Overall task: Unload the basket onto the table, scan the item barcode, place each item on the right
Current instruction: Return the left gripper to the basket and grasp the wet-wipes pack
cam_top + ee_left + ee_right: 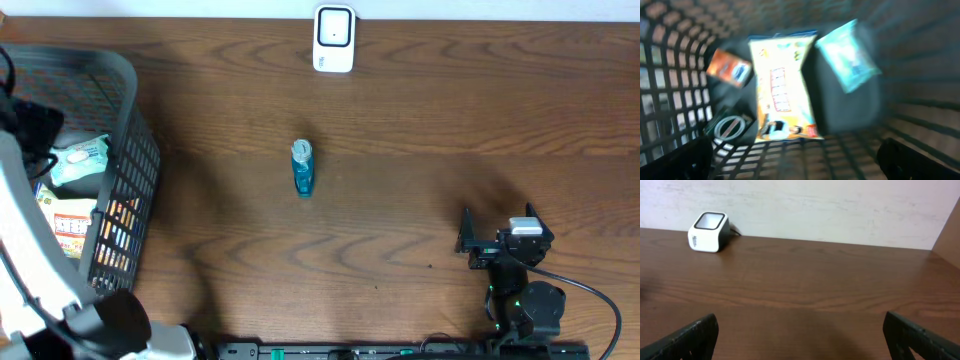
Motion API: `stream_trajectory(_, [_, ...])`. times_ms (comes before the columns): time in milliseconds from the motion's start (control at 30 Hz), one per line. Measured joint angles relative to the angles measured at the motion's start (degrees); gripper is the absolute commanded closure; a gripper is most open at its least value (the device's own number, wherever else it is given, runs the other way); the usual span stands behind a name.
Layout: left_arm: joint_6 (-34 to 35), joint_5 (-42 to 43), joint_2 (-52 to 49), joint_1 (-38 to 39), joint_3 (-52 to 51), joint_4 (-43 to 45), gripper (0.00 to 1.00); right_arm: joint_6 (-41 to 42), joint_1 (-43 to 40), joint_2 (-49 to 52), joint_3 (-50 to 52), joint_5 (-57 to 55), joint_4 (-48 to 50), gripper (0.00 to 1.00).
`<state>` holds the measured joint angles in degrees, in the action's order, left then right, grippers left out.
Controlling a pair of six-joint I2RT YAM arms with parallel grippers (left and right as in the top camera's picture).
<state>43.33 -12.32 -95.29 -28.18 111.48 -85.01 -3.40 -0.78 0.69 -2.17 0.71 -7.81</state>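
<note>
Overhead view: brown wood table (420,130). A white scanner (334,38) sits at the far edge, approx. centre. A small blue bottle (303,167) is mid-table, on the near side of the scanner and well apart from it. It seems to stand upright with the pale cap on top, and nothing touches it. A dark mesh basket (125,120) stands at the left edge w/ a teal packet (80,160) and a yellow packet (65,220) inside. The white left arm (30,260) reaches over the basket. The right gripper (497,225) is near the bottom right corner, low over bare wood w/ jaws spread wide, holding nothing.

Left wrist view: pic is blurred. The left gripper (800,162) looks down into the basket. Its two dark fingers show at the bottom corners, wide apart, w/ nothing between them. The yellow packet lies flat in the middle. The teal packet is beside it, upper right, over a dark shape too blurred to name. An orange pack (729,67) lies to the left, and a dark item w/ a pale ring (730,127) is below that.

Right wrist view: dark fingers at both bottom corners, far apart and empty. Bare table ahead. The scanner stands far left by a pale wall (840,205), window face tilted up.
</note>
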Motion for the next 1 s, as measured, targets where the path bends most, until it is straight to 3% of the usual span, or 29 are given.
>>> stream_trajectory(467, [3.19, 4.61, -4.13, -5.84, -27.08, 21.55, 0.02, 0.00, 0.00, 0.00, 0.00, 0.00, 0.02, 0.01])
stream_trajectory(733, [3.17, 6.43, -4.33, -6.01, -35.01, 31.17, 0.02, -0.02, 0.00, 0.00, 0.00, 0.00, 0.02, 0.01])
stream_trajectory(933, [3.17, 6.62, -5.29, -6.01, -36.26, 32.02, 0.01, 0.00, 0.00, 0.00, 0.00, 0.00, 0.02, 0.01])
stream_trajectory(1000, [3.17, 6.64, -6.12, -6.01, -36.41, 32.24, 0.05, -0.02, 0.00, 0.00, 0.00, 0.00, 0.02, 0.01])
